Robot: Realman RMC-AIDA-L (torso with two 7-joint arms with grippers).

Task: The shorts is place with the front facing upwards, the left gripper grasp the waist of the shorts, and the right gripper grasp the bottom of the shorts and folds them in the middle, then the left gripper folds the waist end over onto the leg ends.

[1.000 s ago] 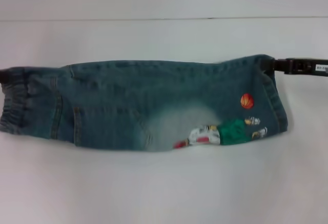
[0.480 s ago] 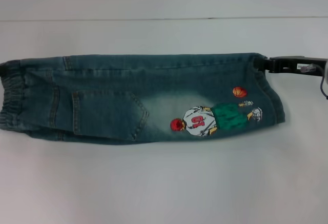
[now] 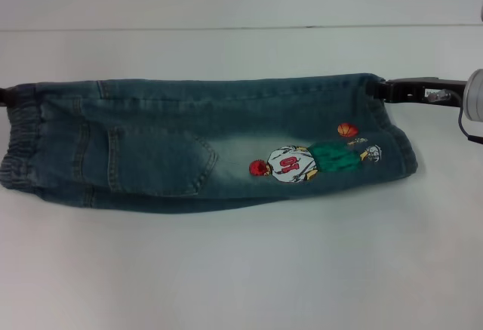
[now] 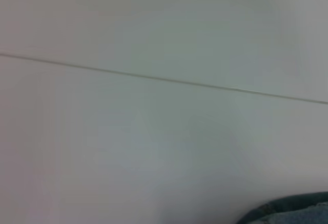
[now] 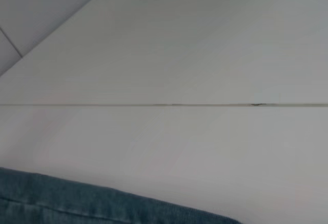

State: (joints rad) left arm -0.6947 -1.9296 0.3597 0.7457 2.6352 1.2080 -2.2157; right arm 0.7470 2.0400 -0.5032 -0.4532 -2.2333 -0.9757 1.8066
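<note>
Lying folded lengthwise across the middle of the white desk (image 3: 241,269), the denim shorts (image 3: 189,145) are stretching from the left edge almost to the right edge. Elastic waist (image 3: 19,145) is sitting at the left end, leg ends (image 3: 396,145) at the right end. A back pocket (image 3: 158,164) is showing on the left half, and a basketball-player patch (image 3: 313,165) with an orange ball (image 3: 347,129) is facing up on the right half.

Right end effector (image 3: 386,88) is reaching in from the right edge, its dark fingers (image 3: 411,88) pressed onto the far corner of the leg ends, pinching the denim there. A coiled cable (image 3: 474,100) is showing at the right edge behind it.

Left end effector (image 3: 6,94) is only just peeking in as a dark bit at the left edge, touching the far corner of the waist; cannot tell how its fingers are standing.

Left wrist view is showing mostly bare desk with a seam line (image 4: 164,79) and a sliver of denim in one corner. Right wrist view is showing a strip of denim along one edge and another seam line (image 5: 164,104) across the desk.
</note>
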